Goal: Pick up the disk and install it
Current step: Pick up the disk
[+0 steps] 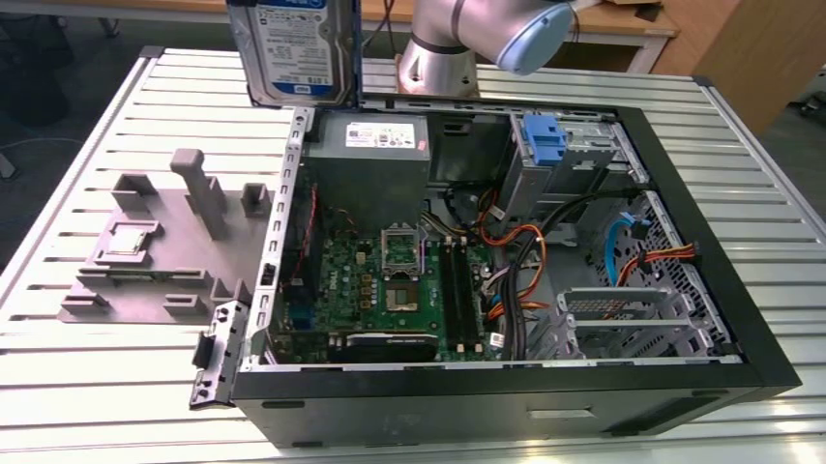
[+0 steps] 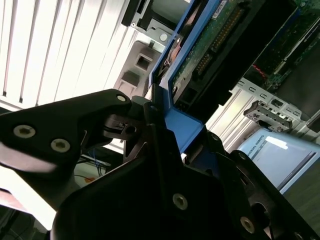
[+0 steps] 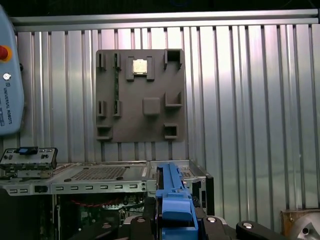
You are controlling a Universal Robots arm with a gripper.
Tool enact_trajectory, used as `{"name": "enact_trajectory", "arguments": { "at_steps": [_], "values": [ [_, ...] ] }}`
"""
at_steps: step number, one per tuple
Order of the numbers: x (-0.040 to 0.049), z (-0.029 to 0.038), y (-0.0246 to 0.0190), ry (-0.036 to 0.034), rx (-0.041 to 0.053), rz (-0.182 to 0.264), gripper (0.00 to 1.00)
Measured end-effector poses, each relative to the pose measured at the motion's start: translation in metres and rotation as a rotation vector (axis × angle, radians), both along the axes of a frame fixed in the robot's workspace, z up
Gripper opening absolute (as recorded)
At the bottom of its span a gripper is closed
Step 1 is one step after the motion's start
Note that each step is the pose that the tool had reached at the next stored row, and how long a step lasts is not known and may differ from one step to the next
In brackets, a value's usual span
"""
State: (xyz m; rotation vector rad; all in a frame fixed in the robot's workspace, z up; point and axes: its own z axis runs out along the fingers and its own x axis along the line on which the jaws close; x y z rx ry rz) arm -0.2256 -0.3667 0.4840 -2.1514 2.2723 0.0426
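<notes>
My gripper (image 2: 172,127) clamps the disk (image 1: 294,48) by its blue rail (image 3: 172,200), upright, long axis vertical, above the computer case's (image 1: 516,416) far corner, well apart from its blue latch (image 1: 545,145).

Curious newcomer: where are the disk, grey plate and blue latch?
the disk (image 1: 294,46): exterior view, label face.
grey plate (image 3: 140,127): first wrist view, flat middle.
blue latch (image 1: 544,142): exterior view, upright body.
</notes>
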Motion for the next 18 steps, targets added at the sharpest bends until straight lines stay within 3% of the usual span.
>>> {"name": "enact_trajectory", "arguments": {
  "at_steps": [18],
  "values": [
    [0.0377, 0.0, -0.0007, 0.0, 0.0, 0.0, 0.37]
  ]
}}
